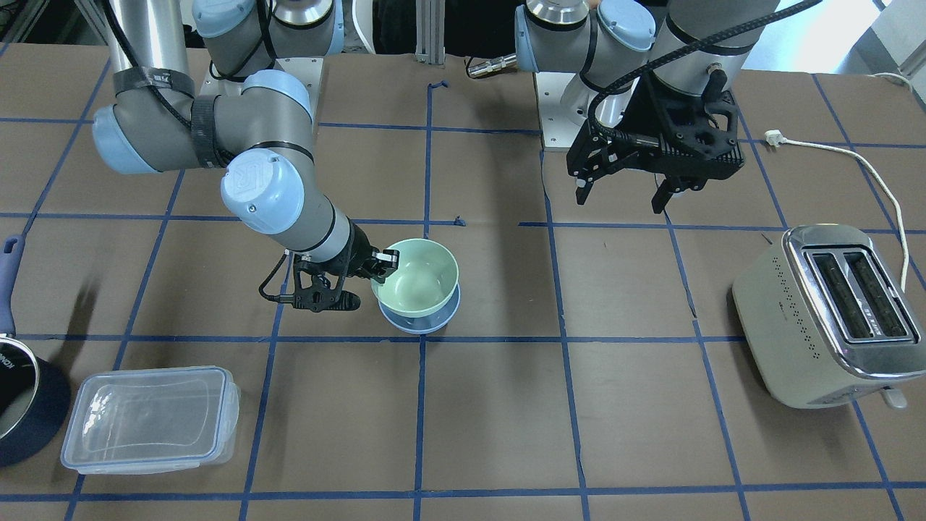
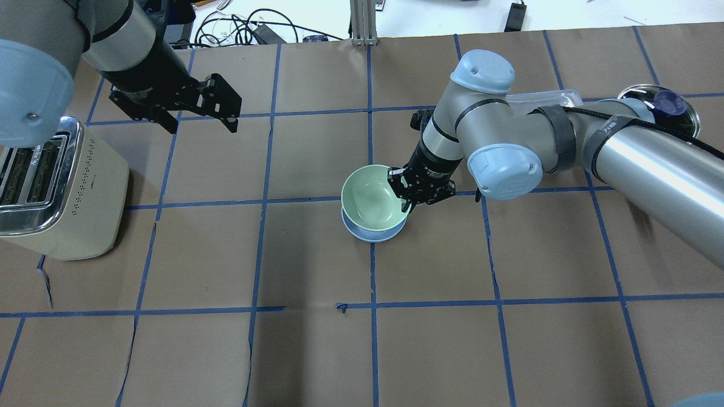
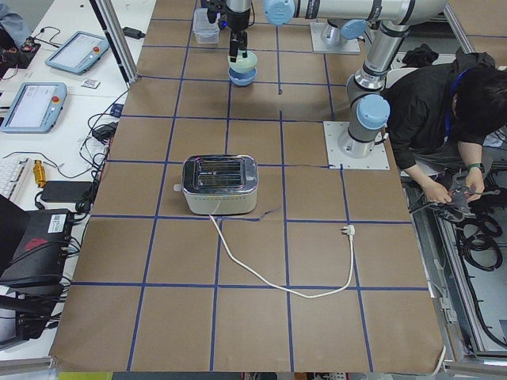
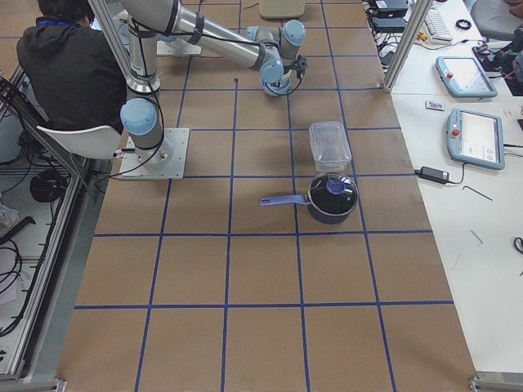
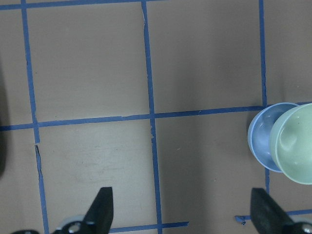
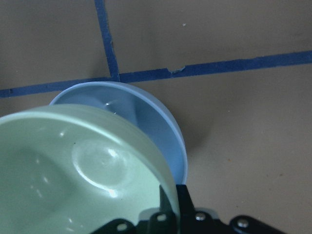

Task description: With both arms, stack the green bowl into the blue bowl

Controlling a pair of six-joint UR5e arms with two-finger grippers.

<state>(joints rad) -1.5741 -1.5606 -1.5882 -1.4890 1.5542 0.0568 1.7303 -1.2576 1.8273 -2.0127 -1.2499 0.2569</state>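
The mint-green bowl [image 1: 418, 278] is held by its rim, slightly tilted, over and partly inside the pale blue bowl [image 1: 419, 323], which stands on the table near a tape crossing. My right gripper [image 1: 383, 262] is shut on the green bowl's rim on the right arm's side. It also shows in the overhead view [image 2: 403, 195], with the green bowl [image 2: 370, 198] offset a little over the blue bowl [image 2: 374, 235]. The right wrist view shows the green bowl [image 6: 73, 170] above the blue bowl [image 6: 146, 117]. My left gripper [image 1: 621, 200] is open and empty, held high and well away from the bowls.
A cream toaster [image 1: 825, 315] with a loose white cord [image 1: 854, 155] stands on the left arm's side. A clear lidded container [image 1: 148, 416] and a dark saucepan [image 1: 22, 398] sit on the right arm's side. A person [image 3: 444, 103] sits behind the robot.
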